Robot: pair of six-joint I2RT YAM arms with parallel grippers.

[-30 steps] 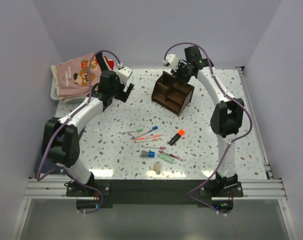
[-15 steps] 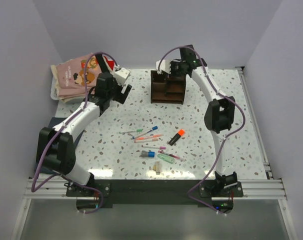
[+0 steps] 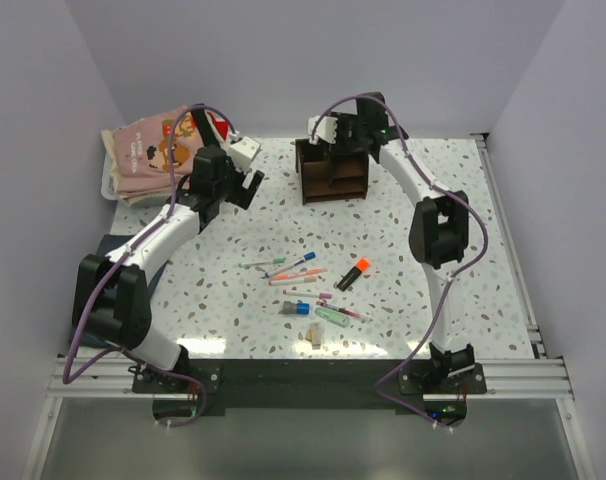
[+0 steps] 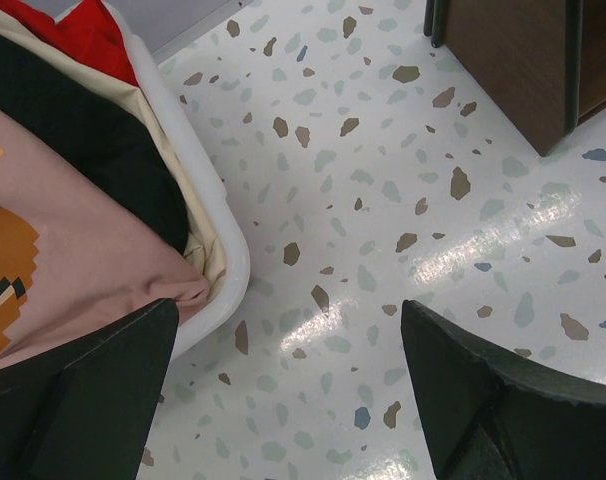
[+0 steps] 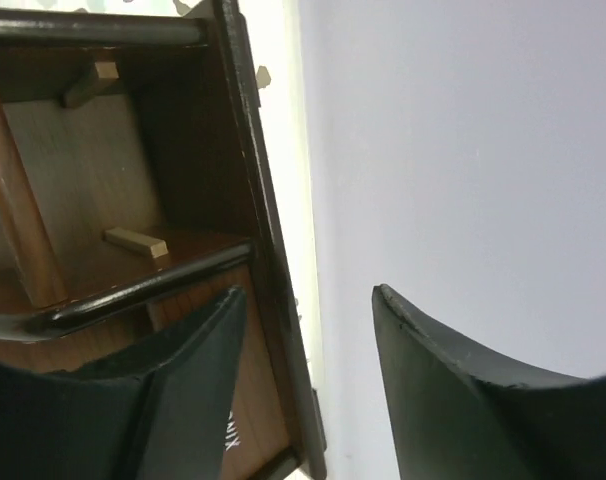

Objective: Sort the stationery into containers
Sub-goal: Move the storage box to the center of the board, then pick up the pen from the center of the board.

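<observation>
gripper (image 5: 308, 300) astride organizer (image 5: 113, 190) wall; jaws apart

Pale lilac walls (image 3: 313, 60) enclose a speckled white terrazzo table (image 3: 223, 290) at nine, twelve and three o'clock; glare streaks it.

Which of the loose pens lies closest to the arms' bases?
The short beige pen. It sits alone at the near end of the scatter, just below the mint green marker; every other pen lies farther away.

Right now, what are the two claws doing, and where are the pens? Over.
Left gripper open, empty, beside the clothes tray. Right gripper open, straddling a wall of the organizer. Pens loose on the table. Nothing blocking them.
</observation>
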